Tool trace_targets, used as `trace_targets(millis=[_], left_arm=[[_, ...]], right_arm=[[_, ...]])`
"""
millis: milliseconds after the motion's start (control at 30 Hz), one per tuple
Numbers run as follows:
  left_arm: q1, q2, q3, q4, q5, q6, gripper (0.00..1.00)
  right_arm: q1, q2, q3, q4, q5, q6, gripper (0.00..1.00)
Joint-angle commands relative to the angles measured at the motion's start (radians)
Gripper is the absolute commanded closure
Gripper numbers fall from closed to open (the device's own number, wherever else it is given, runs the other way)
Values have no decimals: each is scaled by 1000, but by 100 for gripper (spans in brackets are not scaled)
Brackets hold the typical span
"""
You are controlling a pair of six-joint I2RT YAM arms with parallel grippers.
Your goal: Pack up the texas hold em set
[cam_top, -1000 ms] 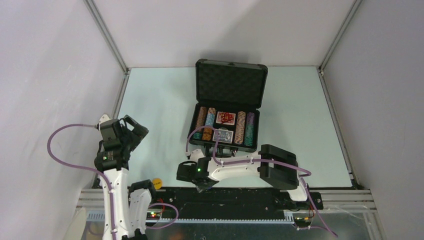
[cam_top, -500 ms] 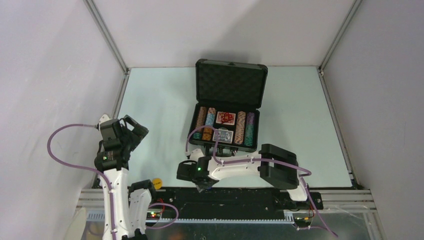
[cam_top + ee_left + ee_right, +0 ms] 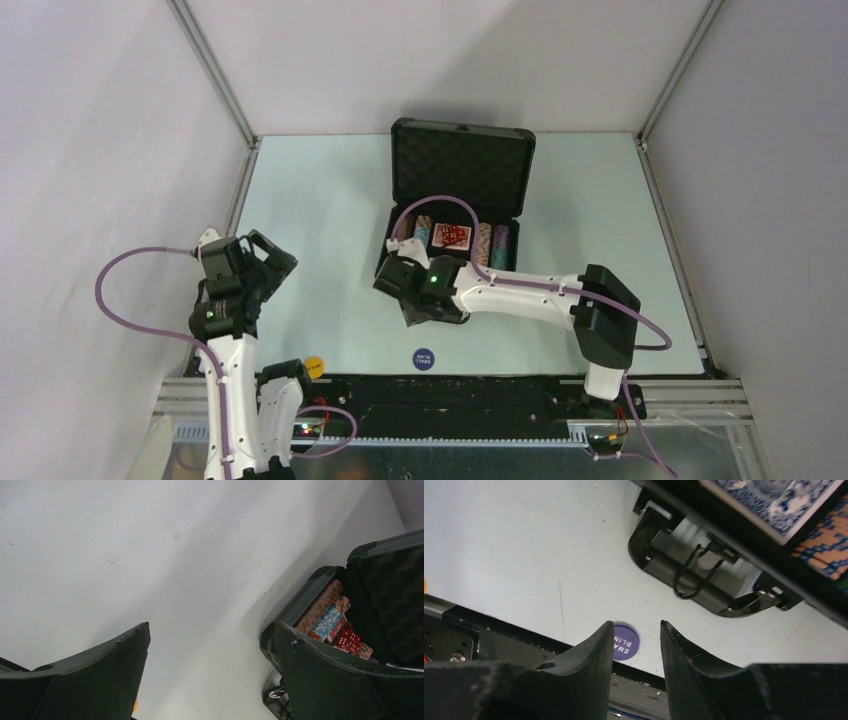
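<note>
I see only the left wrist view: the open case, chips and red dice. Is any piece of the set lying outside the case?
Observer: Yes. A purple round button lies on the table in front of the case, near the front edge.
Operator: Does the right gripper hold it?
Observer: No. The right gripper hangs open above the table at the case's front and holds nothing.
Operator: Anything else outside?
Observer: A small yellow round thing lies by the left arm's base; what it is, I cannot tell.

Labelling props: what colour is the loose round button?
The button is purple with white lettering; right wrist view shows best.
</note>
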Motion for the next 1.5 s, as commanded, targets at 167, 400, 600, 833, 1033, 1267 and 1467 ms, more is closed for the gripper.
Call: trace_targets(millis=[167,400,600,833,1033,1267,1467], left_arm=[[-3,3,-2,30,6,14,2],[-3,-1,-7,32,9,16,2],[-3,-1,-10,32,9,16,2],[-3,6,-18,40,14,14,2],[-4,6,-20,42,14,15,2],[-2,-2,-24,40,14,15,2],[-3,-1,-24,42,14,13,2]], right_arm=[[28,-8,-81,66,-40,30,38],[54,78,-138,189,35,98,54],[69,122,-138,214,27,115,57],[104,125,-174,170,-10,143,63],[149,99,-188,127,-28,180,65],[164,44,-207,100,-23,213,65],[155,12,-207,91,13,225,48]])
